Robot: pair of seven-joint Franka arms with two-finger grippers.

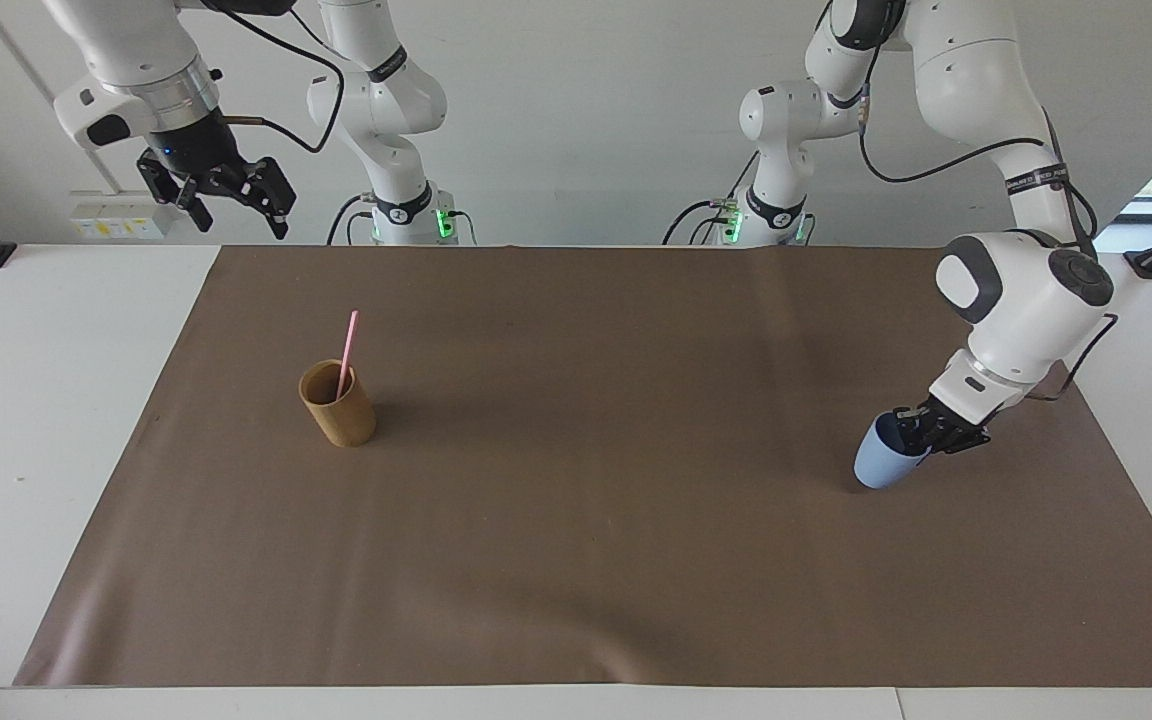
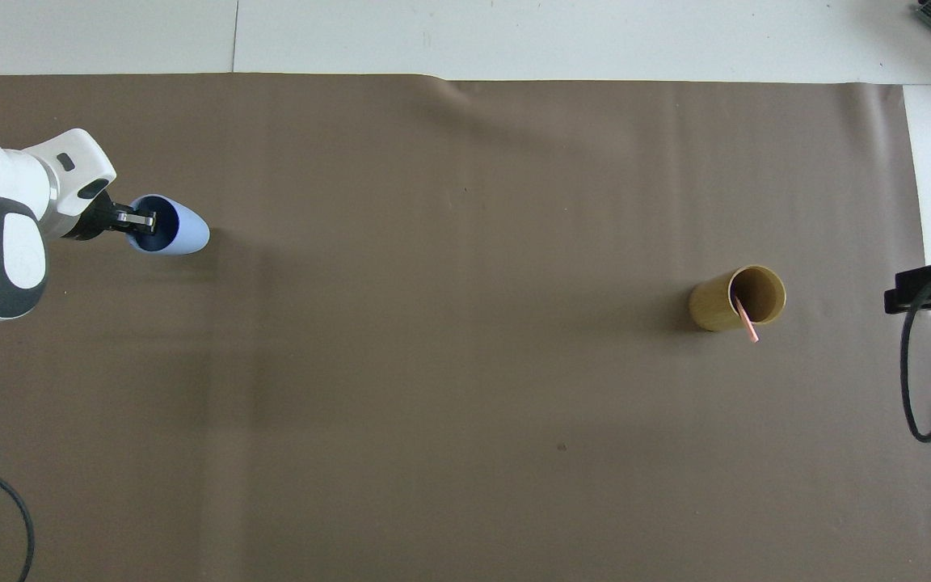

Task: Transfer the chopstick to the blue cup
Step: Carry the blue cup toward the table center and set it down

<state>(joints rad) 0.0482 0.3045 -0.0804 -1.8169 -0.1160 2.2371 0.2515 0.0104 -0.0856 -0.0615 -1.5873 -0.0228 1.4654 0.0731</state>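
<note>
A wide sheet of dull brown matte cloth (image 1: 576, 560) covered most of the white table (image 1: 36, 450). The left arm reached down over its own end of the cloth, and the left gripper (image 1: 911, 437) (image 2: 140, 219) was pinched shut on the rim of the small light blue, matte, tapered cup (image 1: 878, 464) (image 2: 179, 231), one finger inside the mouth and one outside. The blue cup was about upright, its mouth facing up and its narrow base low at the cloth; whether the base touched the cloth could not be told. The right arm waited, with the right gripper (image 1: 233, 208) held high above the table edge at its own end, fingers spread apart and holding nothing. Toward the right arm's end of the cloth stood a tan-brown, wooden-looking cylindrical cup (image 1: 338, 404) (image 2: 736, 298), upright. The thin, straight, light pink chopstick (image 1: 346, 355) (image 2: 748, 323) stood in that brown cup, leaning against its rim, well apart from the blue cup.
</note>
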